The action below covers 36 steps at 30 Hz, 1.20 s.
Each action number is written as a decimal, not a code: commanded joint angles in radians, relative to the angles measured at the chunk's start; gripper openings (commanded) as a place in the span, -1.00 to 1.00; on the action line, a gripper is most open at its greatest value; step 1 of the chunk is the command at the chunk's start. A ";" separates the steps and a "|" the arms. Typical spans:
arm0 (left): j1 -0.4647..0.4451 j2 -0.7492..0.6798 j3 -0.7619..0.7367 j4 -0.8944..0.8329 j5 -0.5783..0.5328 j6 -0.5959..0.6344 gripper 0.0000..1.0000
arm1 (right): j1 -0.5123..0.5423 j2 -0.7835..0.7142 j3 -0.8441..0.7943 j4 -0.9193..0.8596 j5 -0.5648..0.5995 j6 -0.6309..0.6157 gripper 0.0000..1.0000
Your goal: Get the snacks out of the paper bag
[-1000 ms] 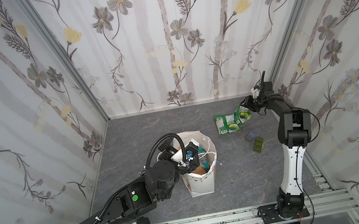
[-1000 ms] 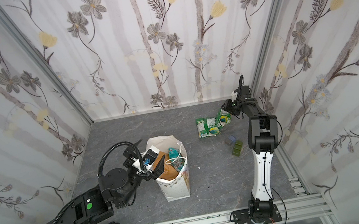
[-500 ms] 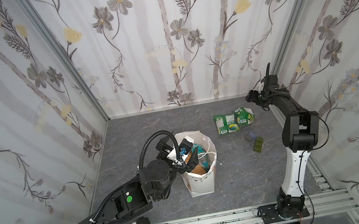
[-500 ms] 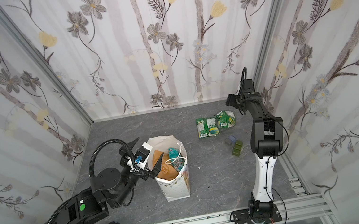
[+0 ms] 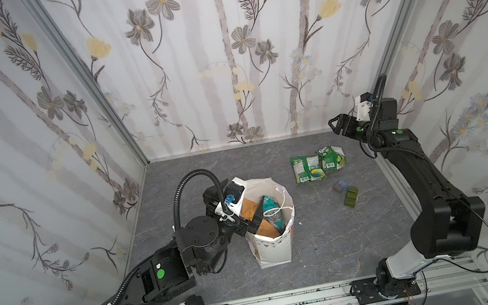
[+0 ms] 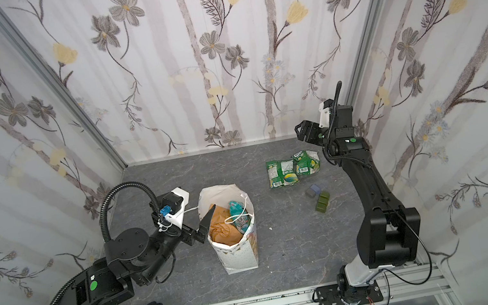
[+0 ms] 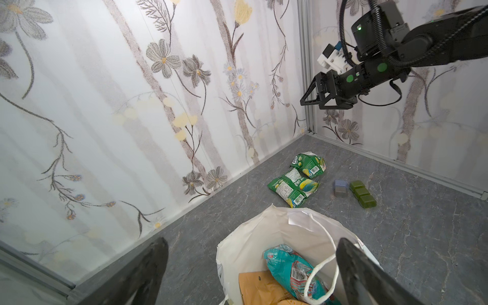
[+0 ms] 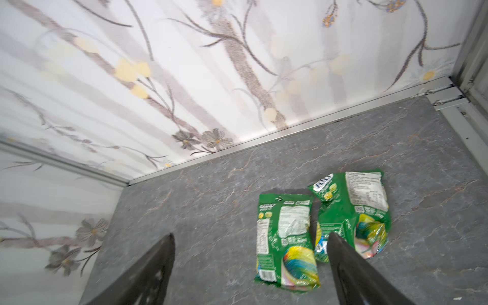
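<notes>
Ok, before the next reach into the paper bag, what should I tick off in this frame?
1. Left gripper open and empty: ok, jaws wide at the paper bag mouth.
2. Right gripper out of the way: ok, open, empty, raised, apart from the green packets.
3. Bag upright with its mouth open: ok.
4. A target in view: ok, teal packet and tan pouch show inside.
5. Cord handle clear of the teal packet: not ok, the loop lies across it.
6. More packets deeper down: cannot tell.
</notes>
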<state>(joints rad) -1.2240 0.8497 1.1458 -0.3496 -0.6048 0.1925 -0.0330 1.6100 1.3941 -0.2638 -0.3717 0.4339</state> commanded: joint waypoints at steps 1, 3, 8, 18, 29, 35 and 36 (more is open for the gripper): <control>0.002 0.002 0.026 -0.058 -0.032 -0.096 1.00 | 0.039 -0.145 -0.081 0.111 -0.033 0.042 0.91; 0.003 0.004 0.030 -0.071 -0.044 -0.129 1.00 | 0.090 -0.244 -0.151 0.135 -0.034 0.044 0.99; 0.016 0.028 0.054 -0.131 -0.060 -0.218 1.00 | 0.220 -0.426 -0.267 0.169 -0.066 0.058 0.99; 0.109 0.114 0.116 -0.236 -0.007 -0.348 1.00 | 0.499 -0.605 -0.334 0.110 -0.096 0.073 0.99; 0.298 0.291 0.242 -0.382 0.269 -0.541 0.99 | 0.846 -0.621 -0.372 -0.020 0.047 0.086 0.99; 0.326 0.426 0.301 -0.417 0.355 -0.527 0.88 | 0.963 -0.636 -0.395 -0.075 0.097 0.101 0.99; 0.328 0.450 0.301 -0.418 0.360 -0.524 0.86 | 0.966 -0.644 -0.401 -0.079 0.109 0.107 0.99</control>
<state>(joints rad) -0.9031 1.2606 1.4338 -0.7296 -0.2928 -0.3145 0.9192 0.9771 1.0004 -0.3195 -0.3233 0.5232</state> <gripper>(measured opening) 0.936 0.996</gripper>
